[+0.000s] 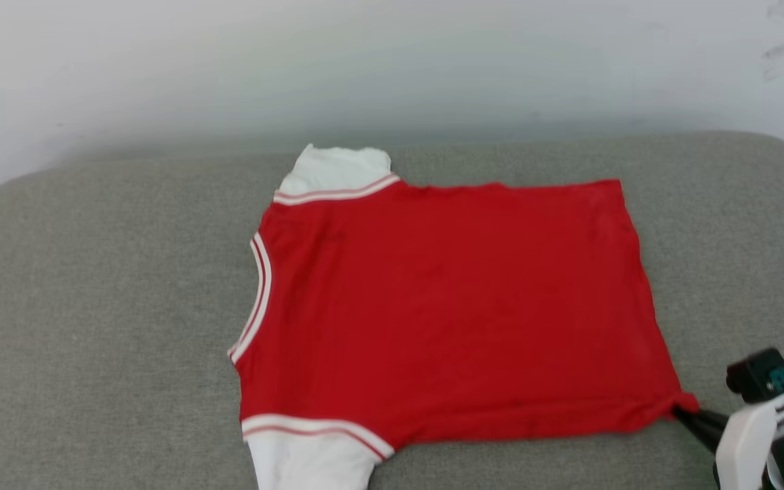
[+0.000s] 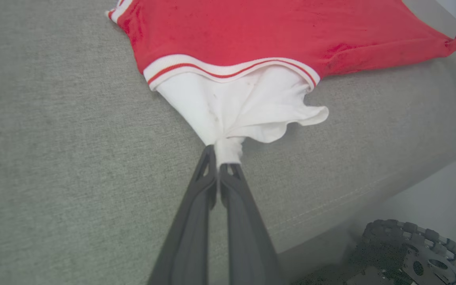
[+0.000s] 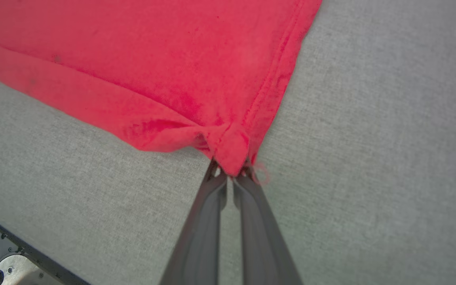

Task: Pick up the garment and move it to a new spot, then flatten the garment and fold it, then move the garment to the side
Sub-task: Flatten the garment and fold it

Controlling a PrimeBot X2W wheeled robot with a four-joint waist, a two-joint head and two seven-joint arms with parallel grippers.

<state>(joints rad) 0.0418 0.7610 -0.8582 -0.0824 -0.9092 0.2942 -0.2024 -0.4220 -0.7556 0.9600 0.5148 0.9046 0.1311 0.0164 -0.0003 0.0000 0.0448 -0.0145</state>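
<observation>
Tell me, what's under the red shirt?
A grey cushion, seen all around the shirt. The shirt's underside, and the cushion right beneath it, are covered.

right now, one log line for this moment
garment spread on cushion | left gripper shut on sleeve | right gripper shut on hem corner

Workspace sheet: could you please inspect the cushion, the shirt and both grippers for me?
Surface: grey fabric cushion.
Job's things: shirt spread flat, plain red side up, neck to the left.
Clutter: nothing seen.
Grippers: left gripper shut on the near white sleeve; right gripper shut on a red hem corner.
Cables: one plugged in at the right gripper.
Surroundings: pale wall behind; a wheel below the cushion's edge.
</observation>
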